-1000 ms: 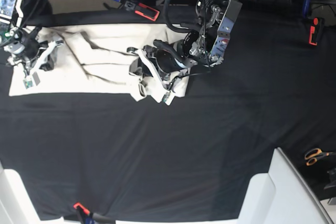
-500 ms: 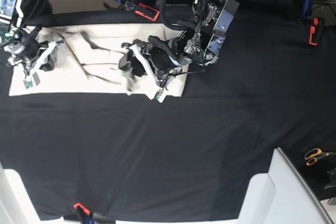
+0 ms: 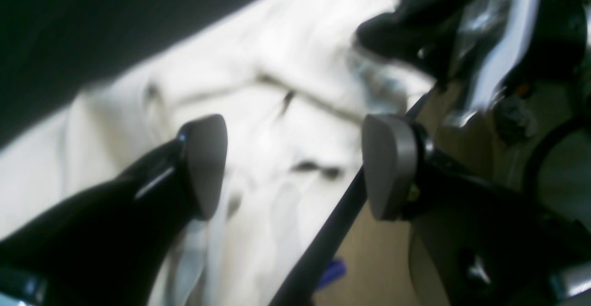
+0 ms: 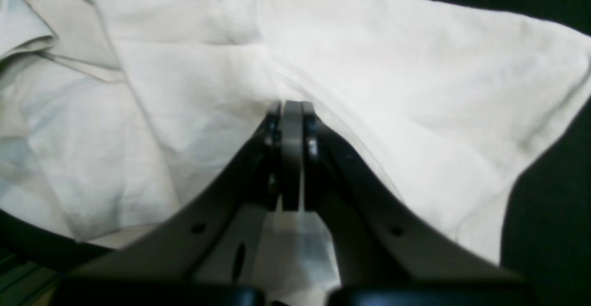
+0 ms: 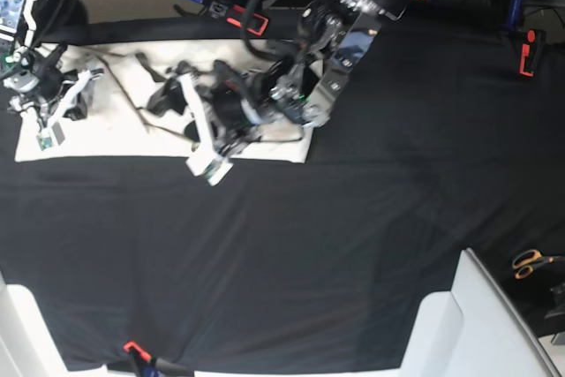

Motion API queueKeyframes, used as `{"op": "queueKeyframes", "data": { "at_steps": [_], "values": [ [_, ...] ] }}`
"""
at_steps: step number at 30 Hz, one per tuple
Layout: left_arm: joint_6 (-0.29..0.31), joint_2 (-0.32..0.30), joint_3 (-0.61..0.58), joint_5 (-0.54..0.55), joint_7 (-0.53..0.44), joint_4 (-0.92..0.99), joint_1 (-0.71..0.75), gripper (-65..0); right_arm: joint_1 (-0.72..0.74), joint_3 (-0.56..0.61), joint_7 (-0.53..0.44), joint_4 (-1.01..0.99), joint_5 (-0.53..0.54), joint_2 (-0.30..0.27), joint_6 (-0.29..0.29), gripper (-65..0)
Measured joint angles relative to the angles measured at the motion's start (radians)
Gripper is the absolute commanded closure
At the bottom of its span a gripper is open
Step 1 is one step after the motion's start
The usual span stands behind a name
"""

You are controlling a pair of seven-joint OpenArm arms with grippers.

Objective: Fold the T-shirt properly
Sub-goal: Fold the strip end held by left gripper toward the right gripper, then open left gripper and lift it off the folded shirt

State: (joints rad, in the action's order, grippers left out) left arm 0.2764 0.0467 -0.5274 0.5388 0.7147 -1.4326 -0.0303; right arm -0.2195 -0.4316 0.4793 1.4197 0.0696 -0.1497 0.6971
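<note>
A black cloth [image 5: 291, 245] covers the table and fills most of the base view. On its far left part lies the T-shirt [image 5: 115, 130], a pale, creased strip running from the left edge to about the middle, its near edge straight and its right end squared off just under the left arm [image 5: 340, 37]. That arm reaches in from the top centre and leans low over the middle of the shirt. The right arm [image 5: 22, 6] stands at the far left, over the shirt's left end.

The left gripper [image 3: 295, 165] hangs above the wrinkled cloth with its jaws wide apart; nothing lies between the grey pads [image 3: 205, 163], and the shirt shows through the gap. A strip of the black table cloth shows under the right pad in the left wrist view. That view is blurred.

The right gripper [image 4: 292, 153] has its jaws pressed together, tips raised over the shirt, where a ridge of fabric rises toward them. Whether a fold is pinched between the tips cannot be told.

Smaller things sit around the edges: a white block [image 5: 494, 324] at the near right corner, red-and-black tools [image 5: 247, 19] along the far edge, another [image 5: 527, 52] at the far right, and orange-handled scissors [image 5: 532, 262] on the right.
</note>
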Motion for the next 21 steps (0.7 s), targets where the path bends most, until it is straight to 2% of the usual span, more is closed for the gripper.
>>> {"op": "queueKeyframes", "data": {
  "at_steps": [4,6,7,8,11,12,14,17,21],
  "values": [
    [-0.001,0.018,0.002,0.0,0.002,-0.021,-0.005,-44.3,0.0,0.0,0.0,0.0,0.0,-0.002,0.0,0.0],
    [-0.001,-0.007,0.0,-0.005,0.007,-0.08,0.0,-43.1,0.0,0.0,0.0,0.001,0.0,-0.001,0.0,0.0],
    [0.003,-0.032,0.0,0.005,0.007,-0.115,0.0,-39.8,0.0,0.0,0.003,0.006,0.0,0.0,0.0,0.0],
    [0.004,-0.063,0.005,0.012,0.003,-0.148,-0.003,-33.7,-0.003,0.0,0.01,0.019,-0.002,0.003,-0.001,0.0],
    [-0.007,-0.148,0.118,0.006,-0.007,-0.216,0.03,-5.1,-0.016,-0.002,0.029,0.119,-0.006,0.027,-0.008,0.0],
    [-0.006,-0.174,0.177,0.006,-0.012,-0.232,0.063,0.0,-0.021,-0.006,0.056,0.164,-0.009,0.052,-0.014,0.0],
    [-0.008,-0.222,0.305,0.001,0.004,-0.25,0.145,0.0,-0.025,0.003,0.155,0.257,0.003,0.103,0.003,0.0],
    [-0.006,-0.262,0.495,-0.008,0.015,-0.266,0.253,0.0,-0.016,0.034,0.334,0.367,-0.003,0.192,-0.002,0.0],
    [0.001,-0.327,0.661,0.008,0.0,-0.286,0.322,0.0,0.0,0.087,0.517,0.43,0.011,0.271,0.0,0.0]
  ]
}}
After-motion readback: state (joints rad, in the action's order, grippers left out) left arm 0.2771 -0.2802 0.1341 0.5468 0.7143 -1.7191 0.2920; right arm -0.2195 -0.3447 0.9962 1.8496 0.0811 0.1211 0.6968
